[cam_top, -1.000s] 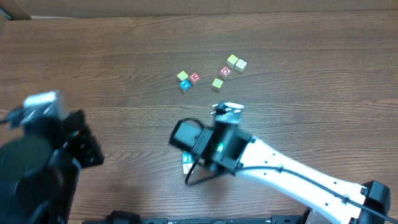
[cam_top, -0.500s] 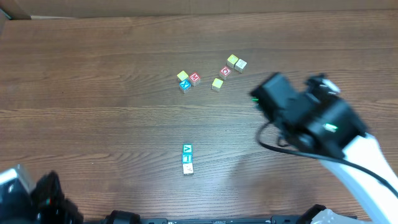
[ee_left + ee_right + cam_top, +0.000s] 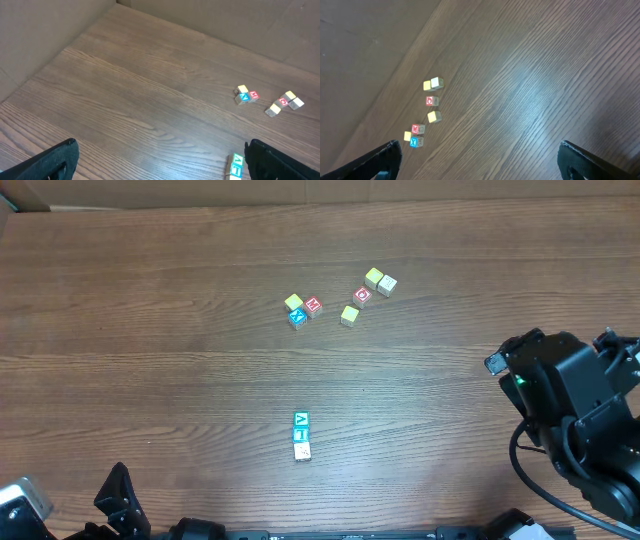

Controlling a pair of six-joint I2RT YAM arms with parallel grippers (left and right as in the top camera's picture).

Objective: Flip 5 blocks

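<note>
Several small blocks lie scattered at the far middle of the table: a yellow [image 3: 293,302], a blue [image 3: 297,317] and a red block [image 3: 313,305] together, and more to their right round a red one [image 3: 362,294]. A short row of three blocks [image 3: 301,435], teal faces up on two, lies nearer the front. My left gripper [image 3: 162,167] is open and bare, high at the front left, with the row [image 3: 236,166] beside its right finger. My right gripper [image 3: 482,162] is open and bare, high above the table; the blue X block [image 3: 414,142] shows near its left finger.
The wooden table [image 3: 150,330] carries only the blocks. A brown cardboard wall [image 3: 45,35] borders it on the far and left sides. My right arm [image 3: 575,405] stands at the right edge, and my left arm [image 3: 118,498] at the bottom left corner.
My right arm has swung away from the row of three blocks to the right edge. My left arm has drawn back to the bottom left corner. The blocks have not moved.
</note>
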